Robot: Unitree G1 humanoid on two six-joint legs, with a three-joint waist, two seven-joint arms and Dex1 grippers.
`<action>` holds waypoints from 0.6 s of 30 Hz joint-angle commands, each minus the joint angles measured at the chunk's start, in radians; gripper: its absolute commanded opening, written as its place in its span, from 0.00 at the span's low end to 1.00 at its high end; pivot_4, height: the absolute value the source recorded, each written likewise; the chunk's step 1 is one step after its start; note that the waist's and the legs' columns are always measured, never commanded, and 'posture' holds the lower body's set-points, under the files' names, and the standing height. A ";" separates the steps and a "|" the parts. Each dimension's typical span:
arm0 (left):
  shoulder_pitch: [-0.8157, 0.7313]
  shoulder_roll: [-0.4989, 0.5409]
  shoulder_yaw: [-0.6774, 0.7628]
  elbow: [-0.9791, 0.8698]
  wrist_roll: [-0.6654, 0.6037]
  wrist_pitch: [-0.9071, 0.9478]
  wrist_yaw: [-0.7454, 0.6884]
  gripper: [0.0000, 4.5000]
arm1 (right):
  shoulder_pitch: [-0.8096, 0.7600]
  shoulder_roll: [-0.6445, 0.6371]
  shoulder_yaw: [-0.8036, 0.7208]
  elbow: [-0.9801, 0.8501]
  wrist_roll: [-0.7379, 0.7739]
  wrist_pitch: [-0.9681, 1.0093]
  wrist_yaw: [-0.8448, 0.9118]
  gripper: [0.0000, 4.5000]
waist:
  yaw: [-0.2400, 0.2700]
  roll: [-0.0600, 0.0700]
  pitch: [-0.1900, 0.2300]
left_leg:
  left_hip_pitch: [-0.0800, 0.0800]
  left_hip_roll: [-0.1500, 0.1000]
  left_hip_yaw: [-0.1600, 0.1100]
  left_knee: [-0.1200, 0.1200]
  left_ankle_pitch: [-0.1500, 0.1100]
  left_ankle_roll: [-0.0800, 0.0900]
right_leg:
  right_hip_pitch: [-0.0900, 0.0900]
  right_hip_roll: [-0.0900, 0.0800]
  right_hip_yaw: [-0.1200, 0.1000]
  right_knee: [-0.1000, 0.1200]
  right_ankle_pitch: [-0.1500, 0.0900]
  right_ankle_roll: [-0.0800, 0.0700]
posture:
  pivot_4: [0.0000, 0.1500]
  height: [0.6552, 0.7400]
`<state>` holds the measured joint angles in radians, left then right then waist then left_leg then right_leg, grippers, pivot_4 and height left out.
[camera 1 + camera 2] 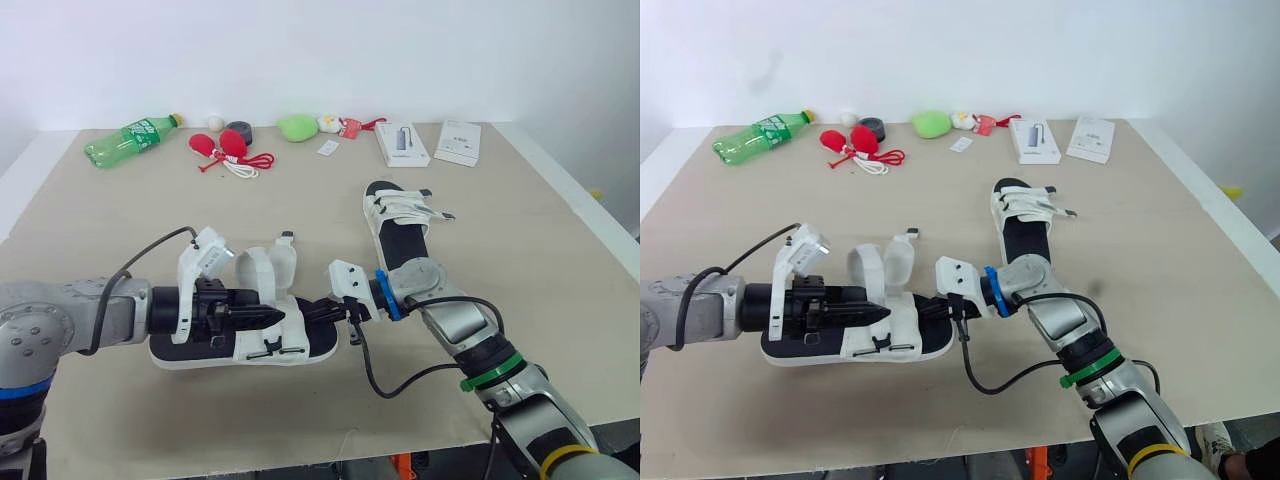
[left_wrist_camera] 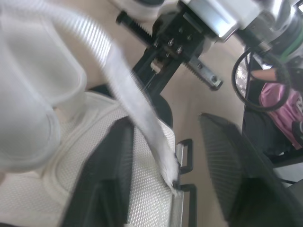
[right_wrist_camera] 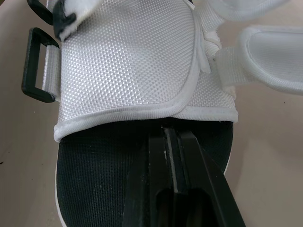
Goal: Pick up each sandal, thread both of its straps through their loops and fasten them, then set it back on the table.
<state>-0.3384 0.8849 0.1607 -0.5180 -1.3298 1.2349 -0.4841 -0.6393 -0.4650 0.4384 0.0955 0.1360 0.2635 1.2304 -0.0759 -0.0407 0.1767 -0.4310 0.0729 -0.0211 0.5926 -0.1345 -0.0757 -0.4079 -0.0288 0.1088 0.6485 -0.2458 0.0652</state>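
Observation:
The near sandal (image 1: 262, 350), white mesh over a black sole, lies on the table (image 1: 120, 230) with its straps undone and standing up. My left gripper (image 1: 268, 318) hovers over its upper, open; one loose white strap (image 2: 137, 99) runs between the fingers (image 2: 102, 179) toward the black loops (image 2: 185, 156). From the other side, my right gripper (image 3: 174, 137) is shut, its tips resting on the black insole at the edge of the white upper (image 3: 128, 61). The second sandal (image 1: 400, 225) lies farther back on the right with its straps across it.
Along the far edge sit a green bottle (image 1: 130, 138), red items with a cord (image 1: 225, 150), a green toy (image 1: 297, 127) and two white boxes (image 1: 403, 143) (image 1: 458, 140). Black cables hang from both wrists. The table's front edge is close below the near sandal.

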 commanded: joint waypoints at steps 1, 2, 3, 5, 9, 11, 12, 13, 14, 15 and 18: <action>0.028 0.007 0.020 -0.008 0.046 -0.065 -0.085 0.46 | 0.007 -0.009 0.024 0.038 -0.055 0.017 -0.017 0.00 | 0.000 0.000 0.000 | 0.000 0.000 0.000 0.000 0.000 0.000 | 0.000 0.000 0.000 0.000 0.000 0.000 | 1.00 1.00; 0.038 0.005 0.013 0.001 0.067 -0.079 -0.100 0.46 | 0.007 -0.009 0.024 0.038 -0.055 0.017 -0.017 0.00 | 0.000 0.000 0.000 | 0.000 0.000 0.000 0.000 0.000 0.000 | -0.001 0.000 0.000 0.000 0.000 0.000 | 1.00 1.00; 0.050 0.000 0.004 0.008 0.092 -0.097 -0.116 0.46 | 0.008 -0.009 0.024 0.037 -0.055 0.017 -0.017 0.00 | 0.000 0.000 0.000 | 0.000 0.000 0.000 0.000 0.000 0.000 | -0.001 0.000 0.000 0.000 0.000 0.000 | 1.00 1.00; 0.065 -0.024 -0.005 0.029 0.119 -0.123 -0.129 0.46 | 0.009 -0.010 0.024 0.038 -0.057 0.016 -0.018 0.00 | 0.000 0.000 0.000 | 0.001 0.000 0.000 0.000 -0.001 -0.001 | -0.001 0.000 0.000 0.000 0.000 0.000 | 1.00 1.00; 0.068 -0.085 0.001 0.052 0.119 -0.157 -0.150 0.46 | 0.013 -0.011 0.025 0.031 -0.057 0.020 -0.020 0.00 | 0.000 0.000 0.000 | 0.001 0.000 0.000 0.001 -0.001 -0.001 | -0.001 0.000 0.000 0.000 0.000 0.000 | 1.00 1.00; 0.070 -0.098 -0.003 0.055 0.122 -0.156 -0.158 0.46 | 0.015 -0.013 0.024 0.029 -0.056 0.021 -0.020 0.00 | 0.000 0.000 0.000 | 0.001 0.000 0.000 0.001 -0.001 -0.001 | -0.001 0.000 0.000 0.000 0.000 0.000 | 1.00 1.00; 0.073 -0.102 -0.010 0.053 0.128 -0.159 -0.165 0.46 | 0.016 -0.014 0.023 0.028 -0.056 0.021 -0.020 0.00 | 0.000 0.000 0.000 | 0.001 0.000 0.000 0.001 0.000 0.000 | -0.001 0.000 0.000 0.000 0.000 0.000 | 1.00 1.00; 0.076 -0.109 -0.012 0.051 0.123 -0.161 -0.172 0.46 | 0.017 -0.015 0.023 0.028 -0.057 0.021 -0.021 0.00 | 0.000 0.000 0.000 | 0.001 0.000 0.000 0.001 0.000 0.000 | -0.001 0.000 0.000 0.000 0.000 0.000 | 1.00 1.00; 0.078 -0.118 -0.011 0.049 0.109 -0.157 -0.175 0.46 | 0.017 -0.015 0.023 0.027 -0.057 0.022 -0.021 0.00 | 0.000 0.000 0.000 | 0.001 0.000 0.000 0.001 0.000 0.000 | -0.001 0.000 0.000 0.000 0.000 0.000 | 1.00 1.00; 0.079 -0.125 -0.008 0.050 0.098 -0.152 -0.176 0.46 | 0.017 -0.015 0.023 0.027 -0.057 0.022 -0.022 0.00 | 0.000 0.000 0.000 | 0.001 0.000 0.000 0.001 0.000 0.000 | 0.000 0.000 0.000 0.000 0.000 0.000 | 1.00 1.00; 0.085 -0.140 -0.009 0.055 0.108 -0.155 -0.181 0.29 | 0.019 -0.014 0.023 0.023 -0.057 0.025 -0.025 0.00 | 0.000 0.000 0.000 | 0.000 0.000 0.000 0.001 0.000 0.000 | 0.000 0.000 0.000 0.000 0.000 0.000 | 1.00 1.00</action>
<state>-0.2546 0.7505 0.1505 -0.4518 -1.2087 1.0947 -0.6462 -0.6384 -0.4649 0.4385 0.0917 0.1321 0.2644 1.2237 -0.0756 -0.0407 0.1767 -0.4305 0.0729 -0.0213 0.5932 -0.1346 -0.0759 -0.4081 -0.0288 0.1090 0.6483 -0.2458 0.0652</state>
